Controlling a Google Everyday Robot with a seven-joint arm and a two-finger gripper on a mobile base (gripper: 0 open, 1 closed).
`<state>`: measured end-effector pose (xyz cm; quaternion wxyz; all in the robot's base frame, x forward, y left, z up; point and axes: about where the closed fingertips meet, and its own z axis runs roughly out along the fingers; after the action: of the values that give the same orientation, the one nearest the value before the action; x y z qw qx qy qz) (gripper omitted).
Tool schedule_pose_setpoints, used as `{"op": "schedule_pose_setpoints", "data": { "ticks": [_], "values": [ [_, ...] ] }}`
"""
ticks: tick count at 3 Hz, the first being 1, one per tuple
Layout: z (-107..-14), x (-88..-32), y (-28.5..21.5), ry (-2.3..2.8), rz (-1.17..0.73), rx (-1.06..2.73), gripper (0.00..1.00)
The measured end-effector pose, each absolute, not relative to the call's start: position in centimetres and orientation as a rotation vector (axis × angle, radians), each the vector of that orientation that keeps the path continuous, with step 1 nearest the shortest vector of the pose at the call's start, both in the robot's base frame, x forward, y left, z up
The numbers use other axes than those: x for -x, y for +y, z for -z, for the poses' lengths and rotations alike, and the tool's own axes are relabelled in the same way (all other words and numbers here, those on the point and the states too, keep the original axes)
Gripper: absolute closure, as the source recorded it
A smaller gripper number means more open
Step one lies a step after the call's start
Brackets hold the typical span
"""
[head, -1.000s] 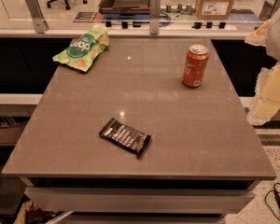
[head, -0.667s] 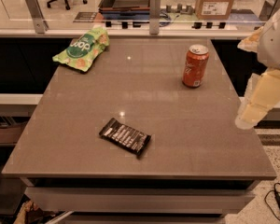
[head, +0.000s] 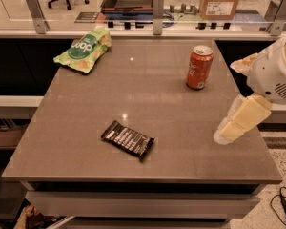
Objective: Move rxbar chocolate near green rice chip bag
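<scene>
The rxbar chocolate [head: 127, 139] is a flat black bar with white lettering. It lies at a slant on the front middle of the brown table [head: 148, 85]. The green rice chip bag [head: 84, 49] lies at the table's far left corner, well apart from the bar. My gripper [head: 231, 128] is pale cream and hangs from the white arm [head: 276, 75] over the table's right side. It is to the right of the bar, holds nothing that I can see, and touches nothing.
An orange soda can [head: 199, 67] stands upright at the far right of the table, just beyond my gripper. A glass rail with metal posts [head: 157, 13] runs behind the table. A cardboard box [head: 220, 1] sits beyond it.
My arm has swung left and down from the right edge, bringing the gripper over the table's right side. The bar, bag and can have not moved.
</scene>
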<state>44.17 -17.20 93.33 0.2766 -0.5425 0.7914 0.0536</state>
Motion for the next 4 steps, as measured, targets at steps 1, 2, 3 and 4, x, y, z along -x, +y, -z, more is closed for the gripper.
{"op": "schedule_pose_setpoints", "data": {
  "ticks": [1,2,3,4],
  "values": [
    [-91.3,-44.2,-14.6,2.065,-0.264,1.339,0.0],
    [-89.7,-44.2,-11.5,1.991,-0.37,1.23,0.0],
    [-88.1,-43.5,-8.1,1.932,-0.471,1.139,0.0],
    [-85.1,-40.3,-2.1,1.923,-0.568,1.042,0.0]
  ]
}}
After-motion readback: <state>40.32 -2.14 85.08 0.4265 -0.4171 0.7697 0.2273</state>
